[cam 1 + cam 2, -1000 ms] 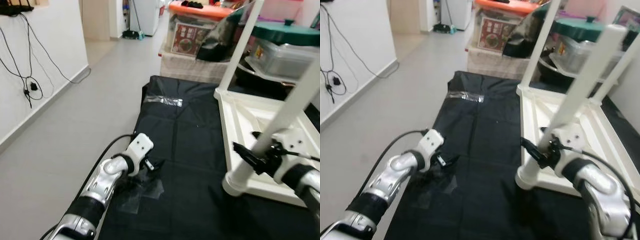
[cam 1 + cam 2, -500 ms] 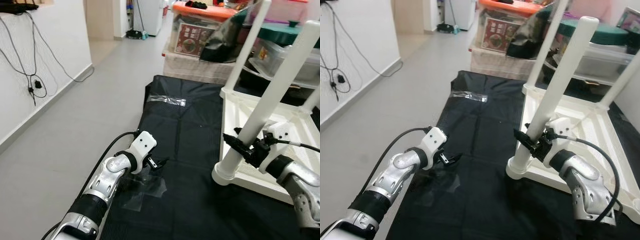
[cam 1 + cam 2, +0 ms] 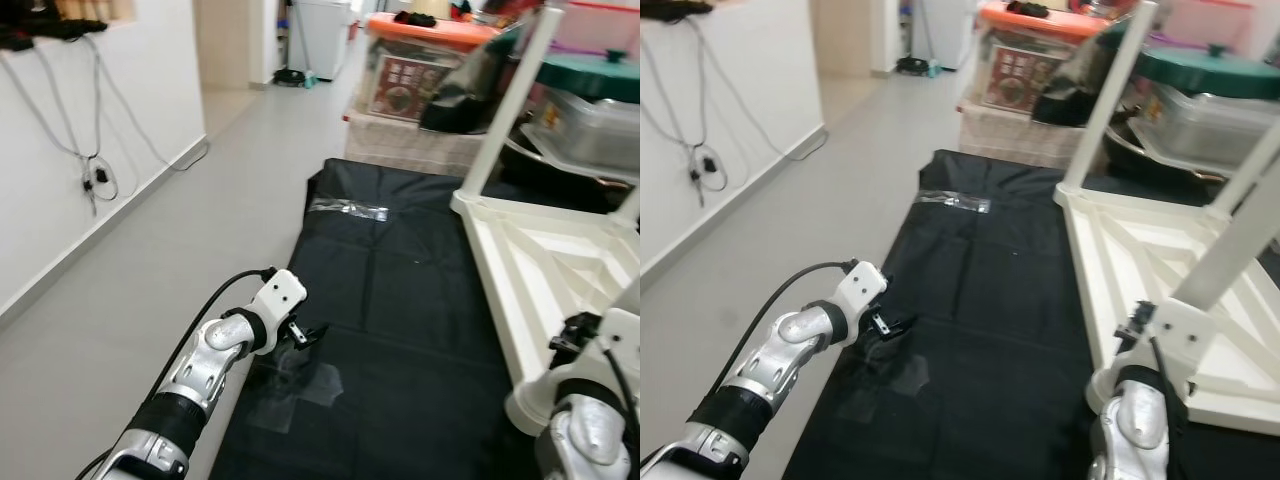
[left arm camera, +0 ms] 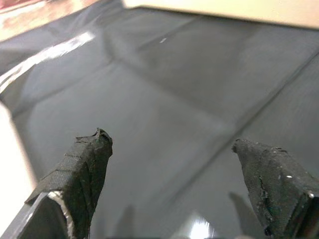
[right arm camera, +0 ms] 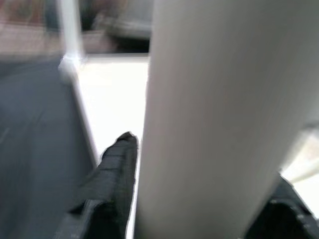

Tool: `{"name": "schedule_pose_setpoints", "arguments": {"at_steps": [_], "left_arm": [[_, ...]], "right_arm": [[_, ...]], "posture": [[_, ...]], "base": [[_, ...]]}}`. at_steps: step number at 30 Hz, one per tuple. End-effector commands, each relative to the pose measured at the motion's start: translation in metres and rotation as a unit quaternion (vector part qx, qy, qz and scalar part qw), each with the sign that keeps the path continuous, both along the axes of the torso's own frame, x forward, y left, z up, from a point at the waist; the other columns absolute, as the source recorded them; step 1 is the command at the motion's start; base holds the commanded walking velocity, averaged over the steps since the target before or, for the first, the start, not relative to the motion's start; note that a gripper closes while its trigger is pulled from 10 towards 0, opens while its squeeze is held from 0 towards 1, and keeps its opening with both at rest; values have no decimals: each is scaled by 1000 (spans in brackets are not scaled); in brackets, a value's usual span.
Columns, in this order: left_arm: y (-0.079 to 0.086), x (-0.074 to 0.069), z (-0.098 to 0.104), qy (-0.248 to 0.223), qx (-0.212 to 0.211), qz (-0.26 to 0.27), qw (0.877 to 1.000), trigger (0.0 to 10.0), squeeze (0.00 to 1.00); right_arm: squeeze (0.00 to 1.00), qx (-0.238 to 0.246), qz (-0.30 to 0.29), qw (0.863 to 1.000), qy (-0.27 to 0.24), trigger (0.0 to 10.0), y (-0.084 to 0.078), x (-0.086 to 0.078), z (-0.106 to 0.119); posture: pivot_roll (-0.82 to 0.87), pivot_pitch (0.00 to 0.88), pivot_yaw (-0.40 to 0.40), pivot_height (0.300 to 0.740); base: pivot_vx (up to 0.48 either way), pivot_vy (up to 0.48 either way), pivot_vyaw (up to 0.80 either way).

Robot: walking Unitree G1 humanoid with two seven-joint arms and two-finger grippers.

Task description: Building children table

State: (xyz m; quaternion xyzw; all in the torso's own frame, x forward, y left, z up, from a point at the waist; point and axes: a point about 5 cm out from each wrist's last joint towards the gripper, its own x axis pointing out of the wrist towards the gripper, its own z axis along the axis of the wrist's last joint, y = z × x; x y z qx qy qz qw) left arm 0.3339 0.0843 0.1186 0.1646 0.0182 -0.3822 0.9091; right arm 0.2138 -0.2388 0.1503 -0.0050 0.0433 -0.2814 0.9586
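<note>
Table: white children's table [image 3: 1160,250] lies upside down on the black sheet [image 3: 400,300], on the robot's right, legs pointing up.
Near leg: white table leg [image 5: 209,114] stands in the corner socket nearest the robot.
Right gripper: right gripper [image 5: 199,199], fingers [image 5: 112,179] closed around the table leg, one on each side.
Left gripper: left gripper [image 4: 179,164] low over the black sheet, fingers [image 4: 84,169] spread wide, holding nothing.
Sheet: clear tape patch [image 3: 300,385] just below the left gripper; another tape strip [image 3: 348,208] farther off.
Background: storage boxes [image 3: 420,70] beyond the sheet; grey tiled floor [image 3: 180,220] to the left.
</note>
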Motion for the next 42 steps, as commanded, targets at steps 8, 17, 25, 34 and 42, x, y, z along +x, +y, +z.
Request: {"name": "schedule_pose_setpoints", "arguments": {"at_steps": [8,17,25,34,42], "left_arm": [[-2,-2,-4,5,-6,-1,1000,10000,0],[-6,0,-4,2,-6,-2,1000,10000,0],[-8,-1,-2,-1,-7,-5,1000,10000,0],[7,-2,-6,2,2,7,1000,10000,0],[-1,-6,-8,7,-7,-5,1000,10000,0]], "right_arm": [[0,-44,214,971,-92,10000,-17,18,63],[0,-26,473,881,-3,10000,-16,29,21],[0,21,525,851,-5,1294,0,53,3],[0,54,150,987,29,0,-45,67,-13],[0,42,-67,990,116,0,-14,8,-43]], "posture": [[82,0,-88,740],[90,0,-95,740],[123,0,-105,740],[114,0,-105,740],[91,0,-79,740]], "base": [[0,0,0],[0,0,0],[0,0,0],[0,0,0],[0,0,0]]}}
